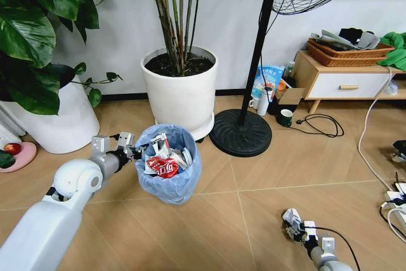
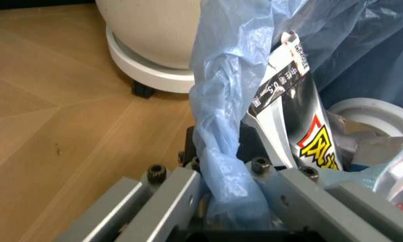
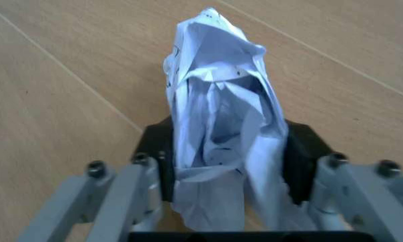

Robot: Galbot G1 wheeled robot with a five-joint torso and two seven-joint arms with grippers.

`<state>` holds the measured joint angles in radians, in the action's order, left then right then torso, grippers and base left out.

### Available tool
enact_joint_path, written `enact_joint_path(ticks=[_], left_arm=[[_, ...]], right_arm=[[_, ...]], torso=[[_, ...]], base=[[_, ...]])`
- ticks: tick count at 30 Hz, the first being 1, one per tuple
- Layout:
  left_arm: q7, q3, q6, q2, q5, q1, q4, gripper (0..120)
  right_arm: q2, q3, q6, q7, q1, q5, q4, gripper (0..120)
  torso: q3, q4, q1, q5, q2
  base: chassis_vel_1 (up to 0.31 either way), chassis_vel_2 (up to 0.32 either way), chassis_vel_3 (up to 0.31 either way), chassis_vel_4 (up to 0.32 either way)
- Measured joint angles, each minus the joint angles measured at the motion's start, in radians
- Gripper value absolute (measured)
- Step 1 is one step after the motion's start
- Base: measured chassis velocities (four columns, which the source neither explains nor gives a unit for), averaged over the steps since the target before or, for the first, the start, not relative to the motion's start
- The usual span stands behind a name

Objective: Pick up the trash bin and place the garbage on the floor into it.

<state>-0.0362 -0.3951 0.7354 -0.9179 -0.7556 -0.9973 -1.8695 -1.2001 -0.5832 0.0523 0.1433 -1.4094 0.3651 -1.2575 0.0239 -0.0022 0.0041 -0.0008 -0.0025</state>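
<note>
while the left gripper (image 1: 134, 151) clamps the near-left rim of the trash bin (image 1: 169, 164), pinching the blue bag liner (image 2: 221, 166) between its fingers as the left wrist view shows, the bin sits at centre left of the head view, just in front of the white plant pot (image 1: 181, 87), and already has a red snack wrapper (image 1: 162, 168) and other litter inside. the right gripper (image 1: 297, 225) is down at the lower right of the head view, jaws closed around a crumpled paper ball (image 3: 218, 126) that stands up between them over the floor (image 1: 254, 182). what matters now, i'd say, is that the bin's open mouth lies up and to the left of that paper, well apart across bare flooring, so the right arm is the one that has to close the gap, or the left must bring the bin over.
</note>
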Motion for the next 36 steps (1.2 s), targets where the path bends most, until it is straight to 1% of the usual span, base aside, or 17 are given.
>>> enact_joint_path(ticks=[3,4,9,10,12,15,17,18,20,22,23,25,26,29,33,34,36], left_arm=[[0.000,-0.002,0.000,0.001,-0.001,0.000,-0.001,0],[0.000,-0.002,0.000,0.001,-0.001,0.000,-0.001,0],[0.000,-0.007,0.000,0.001,-0.001,-0.010,-0.011,0],[0.000,-0.007,0.000,0.001,-0.001,-0.010,-0.011,0],[0.000,-0.010,0.000,0.002,-0.001,-0.015,-0.017,0],[0.001,-0.012,0.000,0.004,-0.002,-0.019,-0.021,0],[0.001,-0.013,0.000,0.005,-0.002,-0.022,-0.022,0],[0.001,-0.013,0.000,0.005,-0.002,-0.022,-0.022,0],[0.002,-0.013,0.000,0.003,-0.001,-0.022,-0.023,0],[0.003,-0.010,0.000,-0.003,0.002,-0.022,-0.023,0],[0.003,-0.010,0.000,-0.003,0.002,-0.022,-0.023,0],[0.003,-0.007,0.000,-0.009,0.006,-0.022,-0.023,0],[0.003,-0.007,0.000,-0.009,0.006,-0.022,-0.023,0],[0.004,-0.007,0.000,-0.012,0.012,-0.022,-0.023,0],[0.005,-0.007,0.000,-0.012,0.014,-0.022,-0.023,0],[0.005,-0.007,0.000,-0.012,0.014,-0.022,-0.023,0],[0.005,-0.004,0.000,-0.012,0.014,-0.018,-0.020,0]], right_arm=[[-0.002,-0.001,0.000,-0.003,0.003,0.002,0.000,26],[-0.002,-0.001,0.000,-0.003,0.003,0.002,0.000,26],[-0.005,-0.017,-0.010,-0.006,0.007,-0.003,-0.020,5],[-0.005,-0.017,-0.010,-0.006,0.007,-0.003,-0.020,5],[-0.003,-0.027,-0.012,-0.014,0.006,-0.005,-0.053,0],[0.009,-0.039,-0.005,-0.017,0.002,0.003,-0.101,0],[0.032,-0.050,0.016,-0.019,-0.006,0.029,-0.176,0],[0.032,-0.050,0.016,-0.019,-0.006,0.029,-0.176,0],[0.059,-0.052,0.038,-0.020,-0.010,0.056,-0.253,0],[0.087,-0.042,0.066,-0.028,-0.007,0.086,-0.343,0],[0.087,-0.042,0.066,-0.028,-0.007,0.086,-0.343,0],[0.127,-0.008,0.104,-0.056,0.014,0.125,-0.445,0],[0.127,-0.008,0.104,-0.056,0.014,0.125,-0.445,0],[0.181,0.063,0.147,-0.103,0.073,0.177,-0.544,0],[0.208,0.110,0.168,-0.132,0.125,0.210,-0.583,0],[0.221,0.143,0.182,-0.145,0.168,0.233,-0.604,0],[0.251,0.259,0.230,-0.179,0.319,0.332,-0.658,0]], torso=[[0.000,0.0000,0.000,-0.0001,0.000],[0.000,0.0000,0.000,-0.0001,0.000],[0.000,-0.0001,0.000,0.0001,0.000],[0.000,-0.0001,0.000,0.0001,0.000],[0.000,0.0000,0.000,0.0001,0.000],[0.000,0.0001,0.000,-0.0001,0.000],[0.000,0.0000,0.000,-0.0001,0.000],[0.000,0.0000,0.000,-0.0001,0.000],[0.000,-0.0001,0.000,-0.0001,0.000],[0.000,-0.0001,0.000,-0.0001,0.000],[0.000,-0.0001,0.000,-0.0001,0.000],[0.000,-0.0002,0.000,-0.0003,0.000],[0.000,-0.0002,0.000,-0.0003,0.000],[0.000,0.0001,0.000,-0.0003,0.000],[0.000,0.0000,0.000,-0.0001,0.000],[0.000,0.0001,0.000,0.0001,0.000],[0.000,0.0001,0.000,-0.0003,0.000]], base=[[0.000,0.000,0.000,0.000],[0.000,0.000,0.000,0.000],[0.000,0.000,0.000,0.000],[0.000,0.000,0.000,0.000],[0.000,0.000,0.000,0.000],[0.000,0.000,0.000,0.000],[0.000,0.000,0.000,0.000],[0.000,0.000,0.000,0.000],[0.000,0.000,0.000,0.000],[0.000,0.000,0.000,0.000],[0.000,0.000,0.000,0.000],[0.000,0.000,0.000,0.000],[0.000,0.000,0.000,0.000],[0.000,0.000,0.000,0.000],[0.000,0.000,0.000,0.000],[0.000,0.000,0.000,0.000],[0.000,0.000,0.000,0.000]])
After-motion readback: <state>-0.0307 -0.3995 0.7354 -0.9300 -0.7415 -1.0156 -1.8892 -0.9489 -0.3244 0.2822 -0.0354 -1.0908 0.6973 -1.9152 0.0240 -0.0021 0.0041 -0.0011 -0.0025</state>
